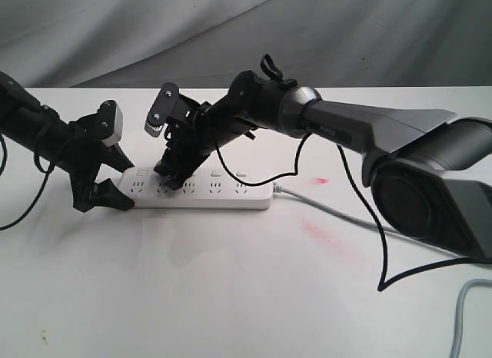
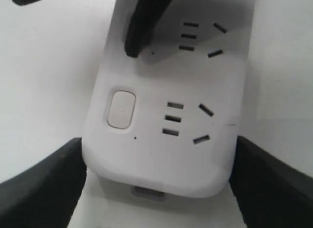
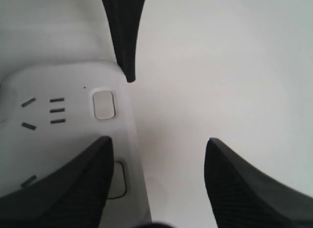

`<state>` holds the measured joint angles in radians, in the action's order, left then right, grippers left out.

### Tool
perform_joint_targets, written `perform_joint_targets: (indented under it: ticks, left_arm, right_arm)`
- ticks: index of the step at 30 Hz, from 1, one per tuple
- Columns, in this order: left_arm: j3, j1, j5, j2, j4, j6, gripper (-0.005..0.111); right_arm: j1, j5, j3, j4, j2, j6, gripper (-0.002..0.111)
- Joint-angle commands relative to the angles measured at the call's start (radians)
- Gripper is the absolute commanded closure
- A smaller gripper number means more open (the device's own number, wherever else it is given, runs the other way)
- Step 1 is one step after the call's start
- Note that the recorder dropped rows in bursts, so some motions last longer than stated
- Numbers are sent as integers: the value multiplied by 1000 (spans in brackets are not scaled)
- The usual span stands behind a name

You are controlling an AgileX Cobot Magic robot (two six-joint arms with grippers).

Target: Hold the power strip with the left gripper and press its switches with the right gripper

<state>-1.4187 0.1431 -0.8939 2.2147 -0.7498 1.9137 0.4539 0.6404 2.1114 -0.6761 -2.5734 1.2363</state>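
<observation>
Long flat white plastic power strip (image 1: 201,190) lies on a white surface (image 1: 231,289), its nine-o'clock end clamped in the black left gripper (image 2: 157,164). Black right gripper (image 1: 175,180), spread apart, should press one fingertip squarely onto a small white switch (image 3: 121,179).

exterior: wide, above | wrists: close, downward (sharing power strip (image 2: 161,154) end)
</observation>
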Motion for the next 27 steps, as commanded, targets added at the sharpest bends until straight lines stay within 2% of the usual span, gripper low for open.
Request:
perform_joint_targets:
  ticks: [1,11,27]
  left_arm:
    - [-5,-2,3,-2,-8,2,49]
    - [-5,-2,3,-2,-8,4,49]
    - [-5,-2,3,-2,-8,2,49]
  right_arm:
    - [3,52,-22,76,12,12,55]
    - [-15,121,-22,123,138,-57,55]
    - [-54,156,-22,152,116,-75,55]
